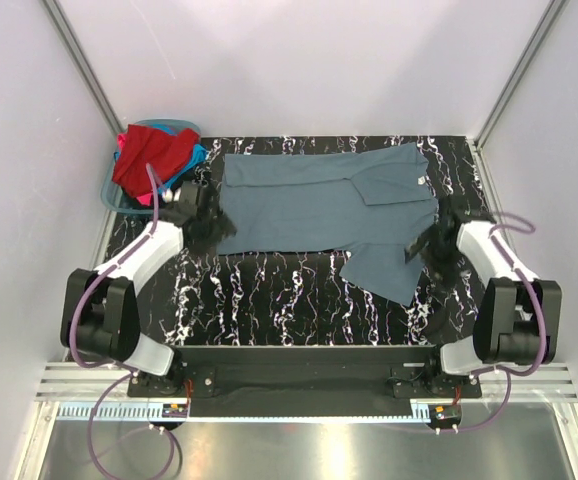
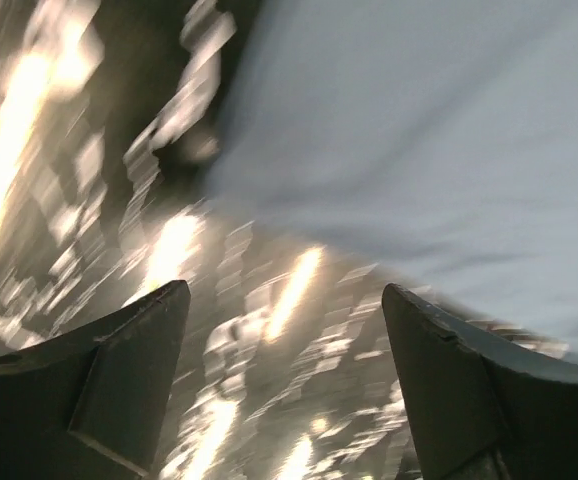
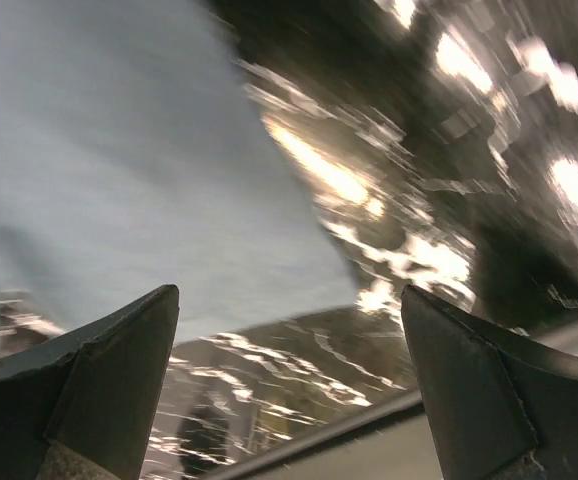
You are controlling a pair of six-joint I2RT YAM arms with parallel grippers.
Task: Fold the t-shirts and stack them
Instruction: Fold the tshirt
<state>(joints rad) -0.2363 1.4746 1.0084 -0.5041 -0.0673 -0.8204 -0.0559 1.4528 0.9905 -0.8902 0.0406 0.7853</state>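
No writing can be read anywhere: the only label is a small white tag point(image 1: 421, 180) at the neck of the slate grey-blue t-shirt point(image 1: 319, 205), too small to make out.

That t-shirt lies flat on the black marbled table point(image 1: 269, 290), just right of the teal basket point(image 1: 107, 192), its long axis running sideways away from the basket. Its hem is the end nearest the basket and its neck the farthest. 1 sleeve is folded over the body and the other sticks out toward the arms.

The basket holds 3 more bunched tees: red point(image 1: 149, 160), bright blue point(image 1: 197, 155) and pink point(image 1: 143, 200).

The left gripper point(image 1: 206, 222) sits at the hem corner, just in front of the basket, jaws wide and empty. The right gripper point(image 1: 437, 250) is at the end farthest from the basket, also spread wide with nothing held. Both wrist views are blurred.
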